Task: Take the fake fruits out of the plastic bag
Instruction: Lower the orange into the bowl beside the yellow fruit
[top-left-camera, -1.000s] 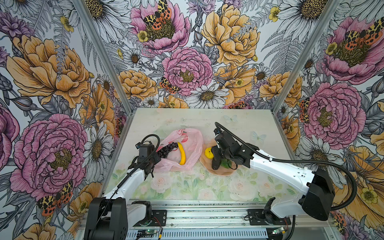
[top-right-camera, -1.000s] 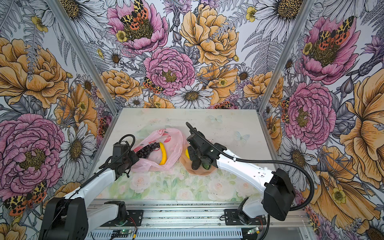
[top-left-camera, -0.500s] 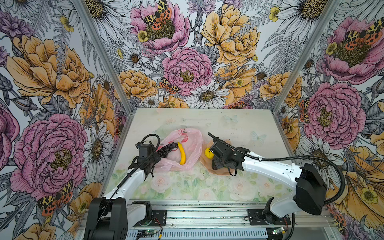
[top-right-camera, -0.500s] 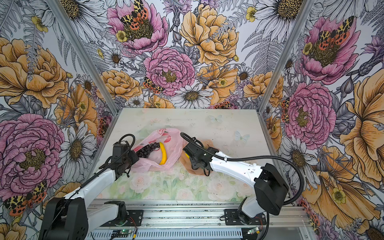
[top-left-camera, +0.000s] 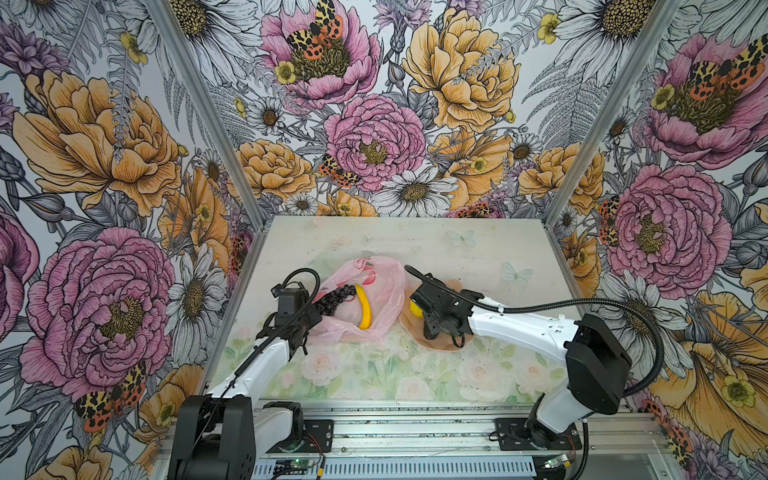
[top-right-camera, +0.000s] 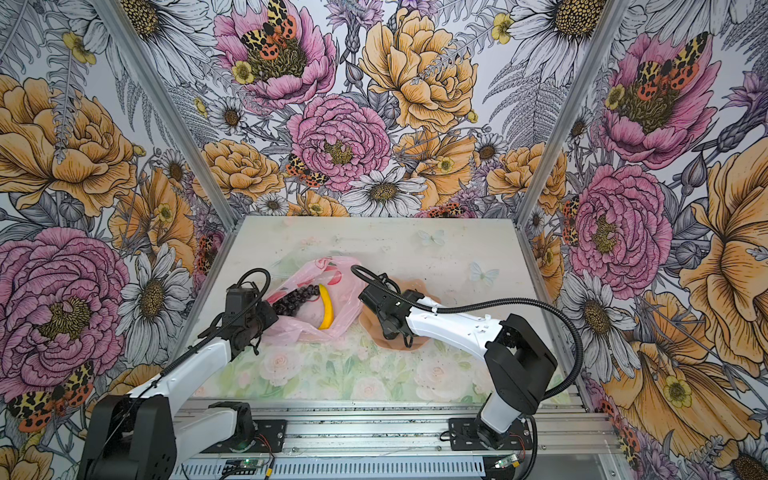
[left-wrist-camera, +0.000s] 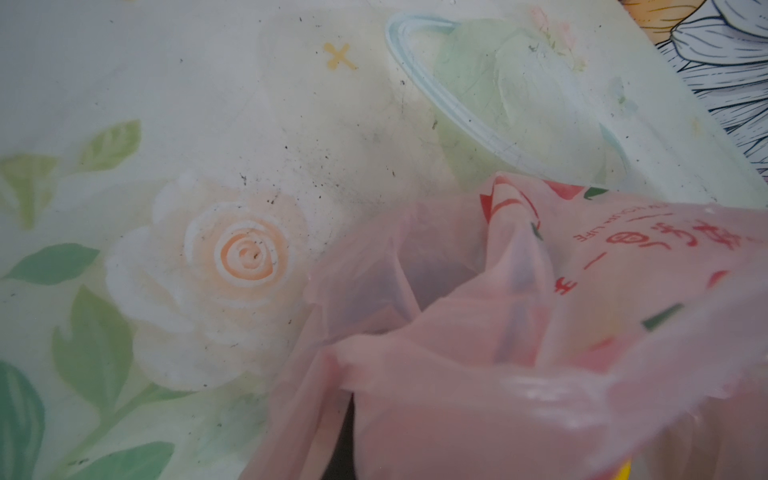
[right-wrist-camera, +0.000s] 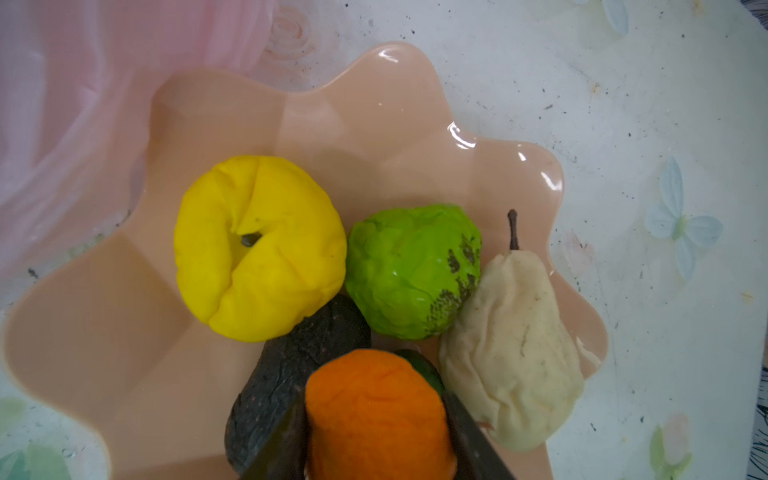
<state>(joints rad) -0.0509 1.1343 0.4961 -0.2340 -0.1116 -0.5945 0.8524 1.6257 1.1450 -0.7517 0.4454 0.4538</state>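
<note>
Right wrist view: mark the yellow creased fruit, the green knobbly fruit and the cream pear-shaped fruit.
yellow creased fruit (right-wrist-camera: 266, 257), right wrist view, beside its dimple
green knobbly fruit (right-wrist-camera: 409, 270), right wrist view, centre
cream pear-shaped fruit (right-wrist-camera: 511, 349), right wrist view, belly

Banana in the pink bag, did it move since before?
No. The banana lies in the same spot beside the grapes, equally far from the bowl.

Left end effector (top-left-camera: 311, 321) clamped shut, low; right end effector (right-wrist-camera: 374, 401) gripping, pointed downward.
</note>
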